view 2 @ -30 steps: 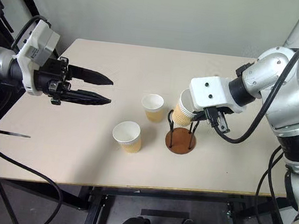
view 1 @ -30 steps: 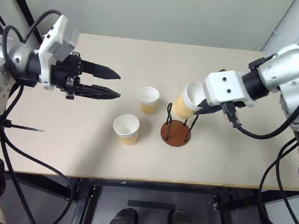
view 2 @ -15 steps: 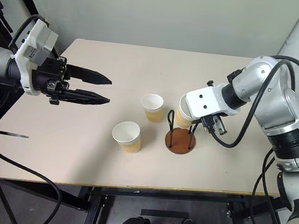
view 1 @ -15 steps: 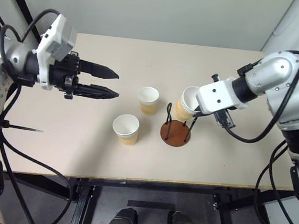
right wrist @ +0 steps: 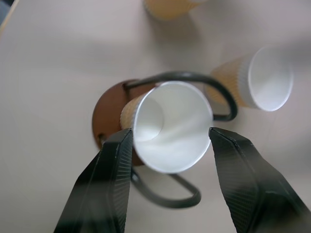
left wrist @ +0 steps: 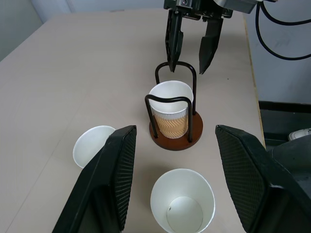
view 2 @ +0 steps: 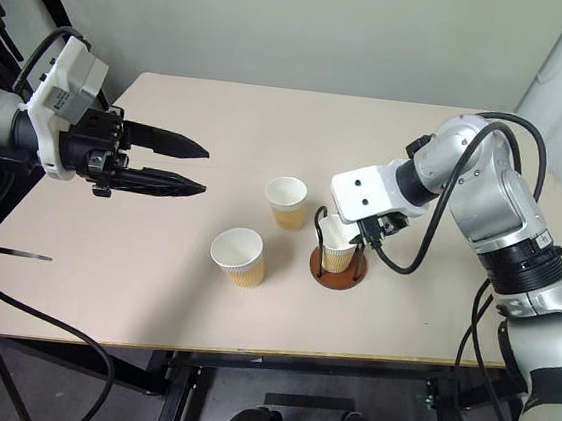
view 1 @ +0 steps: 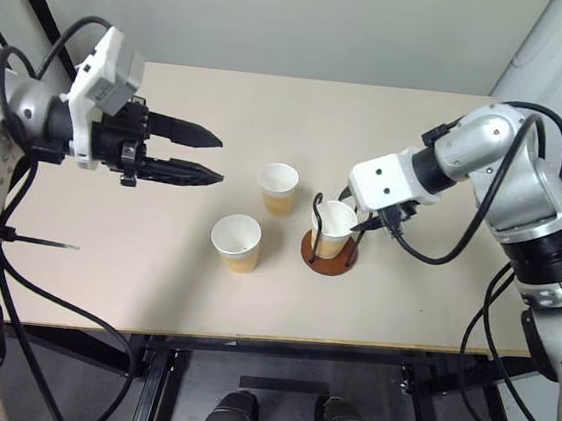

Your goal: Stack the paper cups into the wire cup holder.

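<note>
A pale beige table [view 1: 152, 288] stands against a plain grey wall, carrying everything the task needs. Near its middle sits the wire cup holder [view 1: 330, 253], a reddish-brown disc with two black wire loops, and one paper cup [view 1: 334, 228] stands upright inside those loops, mouth up. The right gripper [left wrist: 190, 41] hangs just above and beyond this cup with its two black fingers spread apart, holding nothing; the cup looks released into the holder. Two more paper cups wait to the left of the holder: the far cup [view 1: 278, 188] just beside it, and the near cup [view 1: 236, 242] a little further left and closer to the table's front edge. Both stand upright, long axis vertical, open end up. The left gripper [view 1: 211, 157] hovers well left of them, fingers parted and empty, pointing rightward toward the cups. Judging by this layout, the far cup lies closer to the right gripper, while the near cup lies closer to the left gripper.
</note>
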Robot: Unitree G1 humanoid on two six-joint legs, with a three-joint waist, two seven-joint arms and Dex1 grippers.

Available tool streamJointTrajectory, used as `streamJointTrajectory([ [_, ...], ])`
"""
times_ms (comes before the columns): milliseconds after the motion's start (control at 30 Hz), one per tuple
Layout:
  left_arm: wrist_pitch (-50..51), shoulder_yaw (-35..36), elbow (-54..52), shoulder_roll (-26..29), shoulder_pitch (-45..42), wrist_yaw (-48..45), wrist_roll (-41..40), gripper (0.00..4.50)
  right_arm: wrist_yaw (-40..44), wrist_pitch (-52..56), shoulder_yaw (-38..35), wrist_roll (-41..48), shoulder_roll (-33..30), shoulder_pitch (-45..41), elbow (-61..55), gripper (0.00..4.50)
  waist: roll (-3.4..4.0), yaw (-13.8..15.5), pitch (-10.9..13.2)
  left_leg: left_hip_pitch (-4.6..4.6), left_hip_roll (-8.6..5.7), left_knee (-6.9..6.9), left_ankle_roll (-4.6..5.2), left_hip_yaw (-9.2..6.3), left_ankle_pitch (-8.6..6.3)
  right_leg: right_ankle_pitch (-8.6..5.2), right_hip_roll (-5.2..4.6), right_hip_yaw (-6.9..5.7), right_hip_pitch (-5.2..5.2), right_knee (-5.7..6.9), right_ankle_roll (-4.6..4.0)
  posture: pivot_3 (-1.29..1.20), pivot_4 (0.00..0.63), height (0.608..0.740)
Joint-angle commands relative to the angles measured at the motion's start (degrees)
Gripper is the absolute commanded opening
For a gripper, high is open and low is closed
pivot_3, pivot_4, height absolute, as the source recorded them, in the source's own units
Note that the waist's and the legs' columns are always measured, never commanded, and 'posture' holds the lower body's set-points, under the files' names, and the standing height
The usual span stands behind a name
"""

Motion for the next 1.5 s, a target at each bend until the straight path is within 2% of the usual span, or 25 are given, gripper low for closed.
streamJointTrajectory([
  [33,-1.3,1.8,-0.7,0.8,-0.8,0.7,0.6,2.78,-1.5,5.3,-6.0,4.6,1.2,-2.8,-1.5,2.62,0.00,0.0,0.0,-0.01,0.00,0.00,0.00,0.00,0.00,0.00,0.00,0.00,0.00,0.00,0.00,0.00,0.150,0.740],
  [200,-12.8,-3.2,4.5,-2.1,-3.8,5.7,11.7,2.78,-0.1,20.9,-11.6,15.0,1.6,-4.1,-8.5,2.62,0.00,0.3,0.0,-0.01,0.00,-0.02,-0.04,0.00,0.02,-0.05,0.00,-0.03,-0.01,-0.01,-0.08,0.00,0.150,0.740],
  [333,-21.8,-9.0,9.1,-4.6,-6.9,4.0,19.2,2.78,-0.4,32.6,-15.3,23.3,0.7,-7.4,-13.1,2.62,-0.02,0.3,0.0,-0.04,-0.05,-0.01,-0.06,0.02,0.04,-0.07,0.01,0.00,-0.03,-0.02,-0.11,0.00,0.150,0.740],
  [600,-35.9,-20.0,22.9,-9.9,-18.8,-0.2,33.6,2.78,-2.6,35.6,-15.0,26.0,-2.1,-9.0,-13.5,2.62,-0.12,0.6,0.0,-0.16,-0.04,-0.01,-0.05,-0.06,0.02,-0.09,-0.02,-0.01,-0.16,0.02,-0.16,0.00,0.150,0.740],
  [833,-46.8,-27.8,37.6,-15.4,-30.9,0.4,46.6,2.78,0.2,37.1,-13.9,26.8,-6.7,-11.2,-10.5,2.62,-0.13,0.7,0.0,-0.46,-0.04,-0.02,0.02,-0.06,-0.03,-0.08,-0.02,-0.01,-0.46,-0.02,-0.12,0.00,0.150,0.740],
  [1100,-52.3,-30.5,46.0,-19.6,-33.3,-0.5,52.4,2.78,2.2,36.1,-12.7,26.3,-9.3,-13.3,-7.1,2.62,-0.13,0.6,0.0,-0.61,0.00,0.00,0.19,-0.01,-0.20,-0.03,-0.01,-0.03,-0.60,-0.07,0.11,0.00,0.150,0.740],
  [1267,-53.7,-30.5,46.9,-20.6,-33.4,-6.0,51.5,2.78,2.7,35.9,-12.2,26.3,-9.7,-13.8,-6.5,2.62,-0.12,0.6,0.0,-1.03,0.05,0.21,0.21,-0.09,-0.22,0.03,-0.05,-0.07,-0.88,-0.05,0.27,0.00,0.150,0.740],
  [1333,-53.6,-30.0,48.0,-21.6,-33.7,-8.1,50.6,2.78,3.0,36.3,-12.2,26.7,-9.7,-13.8,-6.6,2.62,-0.11,0.7,0.0,-1.10,0.06,0.27,0.23,-0.13,-0.23,0.24,-0.09,-0.08,-0.92,-0.06,0.62,0.00,0.150,0.740],
  [1500,-55.3,-30.4,51.5,-24.0,-34.8,-7.0,51.9,2.78,3.4,36.7,-12.5,27.3,-10.1,-12.9,-7.7,2.62,-0.12,1.0,0.0,-1.17,-0.02,0.42,0.31,-0.06,-0.27,0.24,-0.09,-0.18,-0.90,-0.06,0.62,0.00,0.150,0.740],
])
